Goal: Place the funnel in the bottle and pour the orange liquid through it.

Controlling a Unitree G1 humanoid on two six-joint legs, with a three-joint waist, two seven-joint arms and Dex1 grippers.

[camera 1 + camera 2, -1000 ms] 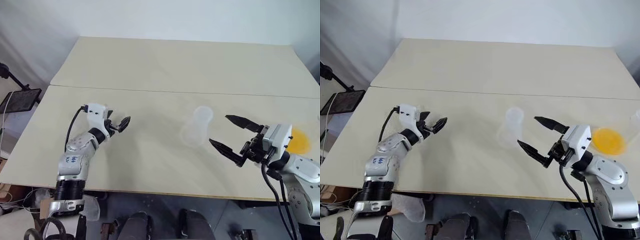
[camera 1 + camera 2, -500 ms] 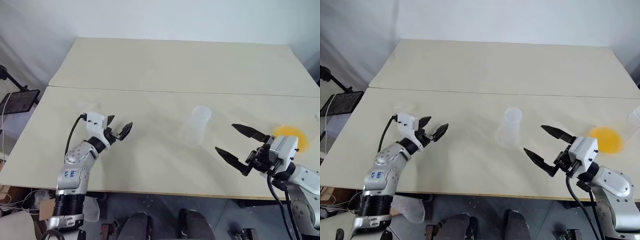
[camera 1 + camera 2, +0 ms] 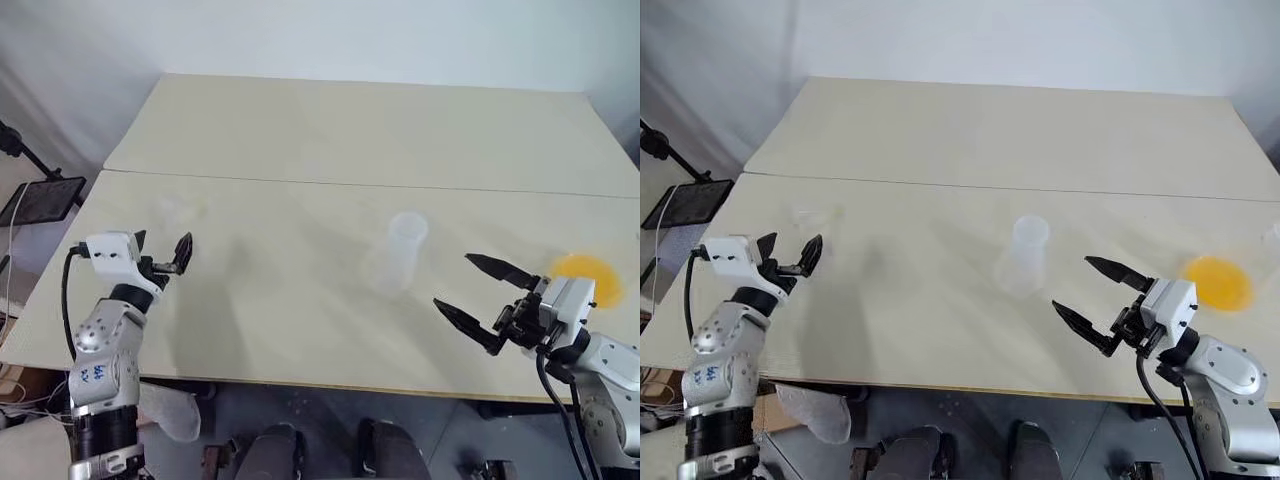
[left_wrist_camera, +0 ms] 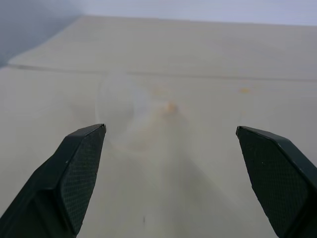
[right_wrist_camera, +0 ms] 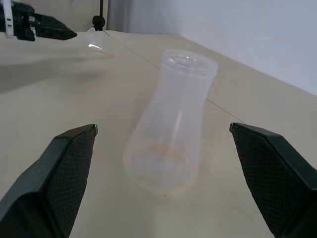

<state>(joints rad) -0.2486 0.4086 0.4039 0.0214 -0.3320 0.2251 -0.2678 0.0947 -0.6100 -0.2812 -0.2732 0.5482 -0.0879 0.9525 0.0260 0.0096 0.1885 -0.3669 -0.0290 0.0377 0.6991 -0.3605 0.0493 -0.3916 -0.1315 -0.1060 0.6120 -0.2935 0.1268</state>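
The clear bottle (image 3: 400, 256) stands upright near the middle of the table, its open neck up. My right gripper (image 3: 452, 280) hangs open just to its right, and in the right wrist view the bottle (image 5: 171, 144) stands ahead between the fingers, apart from them. The small clear funnel (image 3: 812, 218) rests on the table at the left. My left gripper (image 3: 790, 254) is open close in front of it, with the funnel (image 4: 121, 106) ahead toward one finger. The orange liquid (image 3: 1217, 283) sits in a clear vessel at the far right, beyond my right wrist.
Two pale tables meet at a seam (image 3: 340, 185) across the middle. The front edge (image 3: 300, 385) runs just under both arms. A black stand with a flat dark plate (image 3: 40, 200) sits off the table's left side.
My left arm has drawn back and to the left, from just right of the funnel to a place in front of it. The right gripper has barely moved. Both stay open.
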